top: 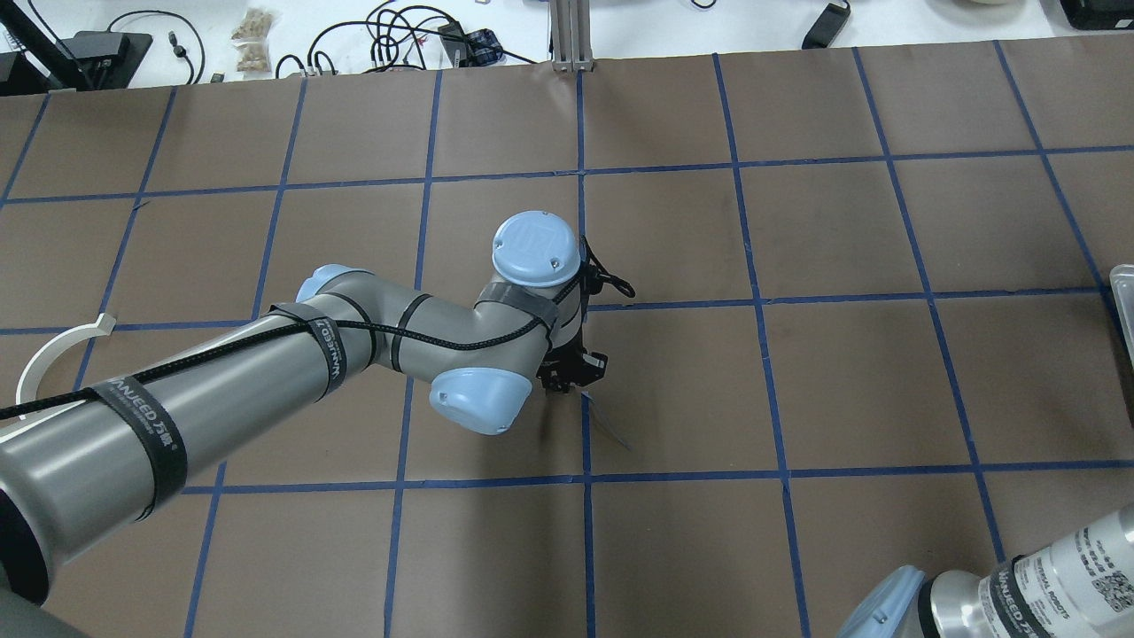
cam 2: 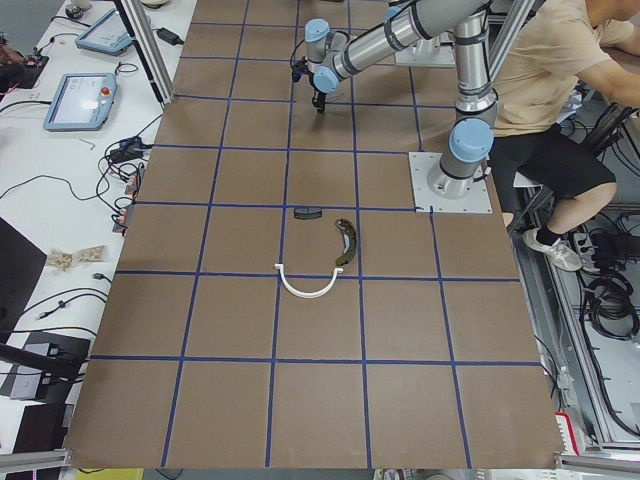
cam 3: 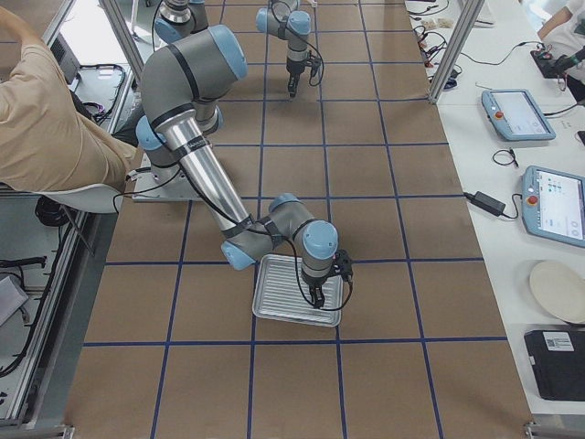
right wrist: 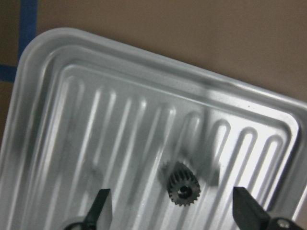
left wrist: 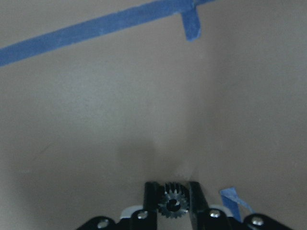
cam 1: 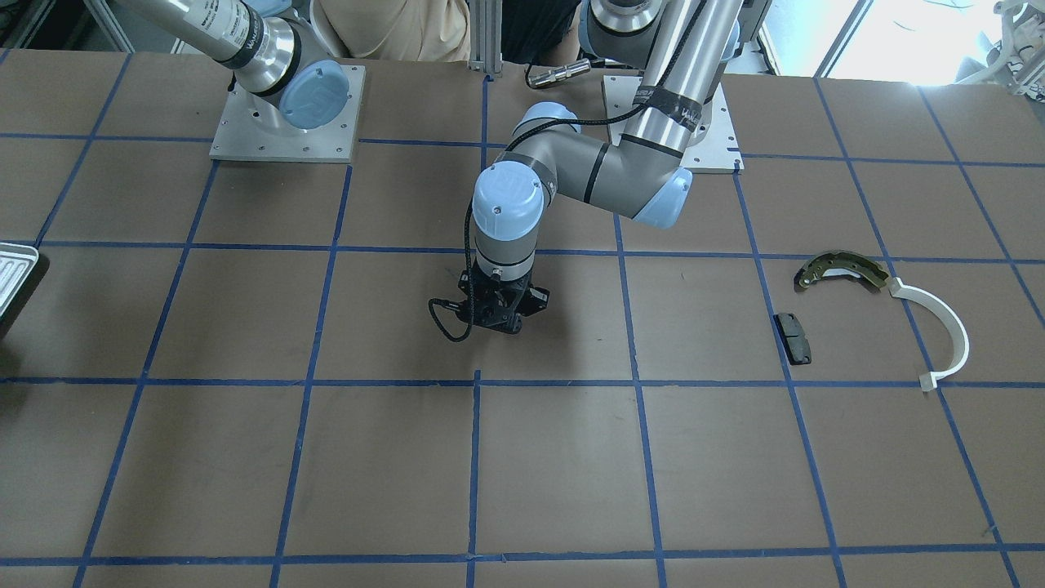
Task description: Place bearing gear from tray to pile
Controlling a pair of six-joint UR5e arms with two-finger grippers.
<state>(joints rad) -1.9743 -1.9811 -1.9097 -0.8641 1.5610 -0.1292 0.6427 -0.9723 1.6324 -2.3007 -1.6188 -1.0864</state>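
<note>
My left gripper (left wrist: 172, 192) is shut on a small dark bearing gear (left wrist: 173, 205) and holds it low over the brown table near its middle (cam 1: 494, 317) (top: 567, 377). The pile lies apart from it: an olive-gold brake shoe (cam 1: 841, 269), a white plastic arc (cam 1: 939, 327) and a dark grey pad (cam 1: 793, 337). My right gripper (right wrist: 170, 192) is open just above the ribbed silver tray (right wrist: 96, 120), its fingers (right wrist: 101, 206) either side of a second gear (right wrist: 183, 184) that lies on the tray. The tray also shows in the exterior right view (cam 3: 274, 302).
The table is brown with a blue tape grid. The tray sits at the table's end on my right (top: 1123, 301) (cam 1: 12, 273). A person sits behind the arm bases (cam 2: 540, 90). Cables and tablets lie on the white bench beyond the table (cam 3: 521, 110).
</note>
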